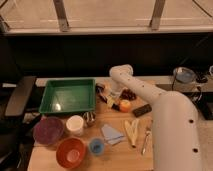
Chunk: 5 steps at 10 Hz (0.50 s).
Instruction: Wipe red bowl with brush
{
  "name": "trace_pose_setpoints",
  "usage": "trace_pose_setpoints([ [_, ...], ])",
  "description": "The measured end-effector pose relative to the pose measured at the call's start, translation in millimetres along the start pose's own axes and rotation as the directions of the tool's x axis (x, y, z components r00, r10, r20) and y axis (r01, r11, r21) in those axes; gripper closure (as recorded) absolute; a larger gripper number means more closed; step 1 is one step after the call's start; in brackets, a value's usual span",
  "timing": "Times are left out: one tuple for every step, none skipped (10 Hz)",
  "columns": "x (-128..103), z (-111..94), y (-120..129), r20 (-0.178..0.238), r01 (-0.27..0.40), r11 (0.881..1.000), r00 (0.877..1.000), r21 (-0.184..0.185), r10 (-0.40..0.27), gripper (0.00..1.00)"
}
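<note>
Now: claw point(107, 96) hangs low, grip unclear

From the right, the robot's white arm point(165, 115) bends over the wooden counter point(120, 159) and drops its claw just right of the green plastic tray point(68, 95). A slim black-handled dish brush point(112, 102) lies at the claw; the claw is shut, but whether it grips the brush, I cannot tell. The round orange-red bowl point(70, 152) sits upright at the counter's front left, well apart from the claw. Just beside it are a small blue cup point(96, 146) to its right, a white cup point(75, 125) behind it, and a larger dark purple bowl point(48, 131) behind and to the left. A silver fork point(146, 139) lies near the arm.
</note>
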<state>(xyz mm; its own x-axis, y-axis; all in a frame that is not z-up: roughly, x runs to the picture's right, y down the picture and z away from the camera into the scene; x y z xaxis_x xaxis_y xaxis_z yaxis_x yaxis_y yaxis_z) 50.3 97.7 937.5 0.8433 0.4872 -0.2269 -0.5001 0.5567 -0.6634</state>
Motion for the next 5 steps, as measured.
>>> trace_pose_setpoints([
  [6.8, -15.5, -7.8, 0.007, -0.041, 0.998, 0.999, 0.054, 0.041, 1.00],
  [14.1, -31.7, -16.0, 0.012, -0.073, 0.992, 0.997, 0.099, 0.072, 1.00],
  [19.2, -45.7, -21.2, 0.016, -0.098, 0.987, 0.995, 0.130, 0.097, 1.00],
  [23.9, -66.7, -29.1, 0.025, -0.129, 0.976, 0.992, 0.175, 0.126, 1.00],
  [27.6, -81.8, -34.8, 0.036, -0.152, 0.967, 0.988, 0.202, 0.148, 1.00],
])
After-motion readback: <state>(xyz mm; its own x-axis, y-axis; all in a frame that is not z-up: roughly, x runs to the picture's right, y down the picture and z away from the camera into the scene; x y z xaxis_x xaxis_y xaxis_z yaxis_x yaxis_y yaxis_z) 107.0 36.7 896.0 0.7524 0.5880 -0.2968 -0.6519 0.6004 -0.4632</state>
